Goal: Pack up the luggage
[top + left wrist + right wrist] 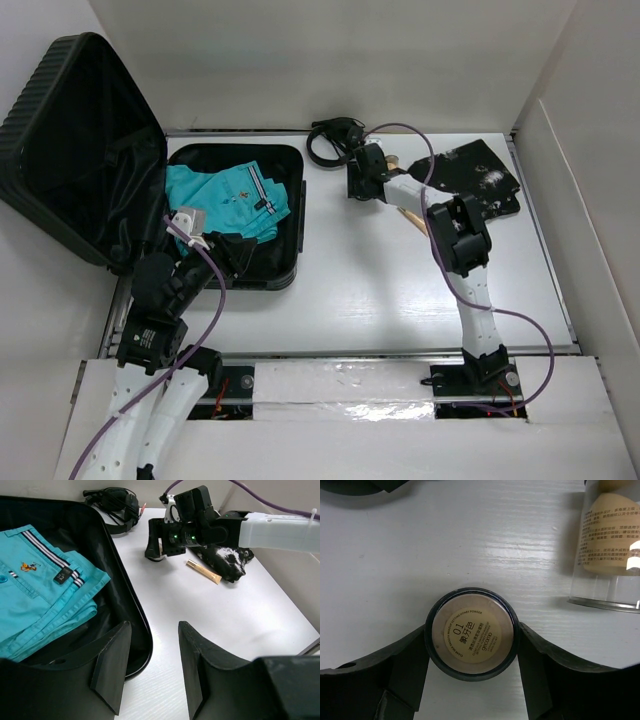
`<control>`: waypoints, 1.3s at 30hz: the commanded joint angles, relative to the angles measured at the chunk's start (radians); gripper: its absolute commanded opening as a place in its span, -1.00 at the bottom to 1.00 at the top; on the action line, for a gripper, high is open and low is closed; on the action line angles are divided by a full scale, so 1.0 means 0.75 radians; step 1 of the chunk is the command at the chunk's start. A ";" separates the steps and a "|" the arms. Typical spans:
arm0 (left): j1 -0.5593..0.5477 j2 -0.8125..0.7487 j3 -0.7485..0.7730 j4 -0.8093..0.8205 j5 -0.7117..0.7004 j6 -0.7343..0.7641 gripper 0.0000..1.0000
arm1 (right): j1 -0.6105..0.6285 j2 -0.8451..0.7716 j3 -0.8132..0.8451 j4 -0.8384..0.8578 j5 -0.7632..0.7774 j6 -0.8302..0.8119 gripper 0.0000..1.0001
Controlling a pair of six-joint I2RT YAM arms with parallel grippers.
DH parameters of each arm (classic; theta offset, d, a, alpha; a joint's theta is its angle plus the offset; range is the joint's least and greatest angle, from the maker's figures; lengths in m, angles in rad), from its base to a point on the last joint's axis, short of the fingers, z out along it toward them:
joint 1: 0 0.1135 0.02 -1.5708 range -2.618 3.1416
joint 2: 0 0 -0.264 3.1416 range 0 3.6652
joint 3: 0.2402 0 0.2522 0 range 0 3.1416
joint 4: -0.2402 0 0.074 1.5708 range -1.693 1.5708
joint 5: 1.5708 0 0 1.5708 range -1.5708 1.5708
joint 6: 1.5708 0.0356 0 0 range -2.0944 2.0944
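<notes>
The luggage lies open at the left, lid up against the wall; its tray holds a folded teal shirt. In the left wrist view the tray rim and shirt fill the left side. My left gripper is open and empty over the tray's near right corner. My right gripper points down at the back middle of the table. It is shut on a round black powder compact with a beige label, one finger against each side.
Black headphones lie at the back beside the right gripper. A black pouch and a beige tube lie at the back right. A clear jar with a beige sponge stands close to the compact.
</notes>
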 commanded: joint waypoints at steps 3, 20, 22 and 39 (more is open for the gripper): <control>-0.005 -0.017 0.056 0.040 -0.027 0.015 -0.20 | 0.008 -0.101 -0.057 0.067 0.019 -0.028 0.12; 0.008 -0.004 0.062 0.040 -0.086 0.003 -0.19 | 0.524 -0.359 0.177 0.068 -0.277 -0.382 0.90; 0.008 -0.006 0.060 0.035 -0.086 0.003 -0.19 | 0.490 -0.359 0.196 0.080 -0.269 -0.378 1.00; 0.008 -0.004 0.060 0.046 -0.078 0.005 -0.18 | -0.253 -0.041 0.320 -0.106 -0.179 -0.196 0.57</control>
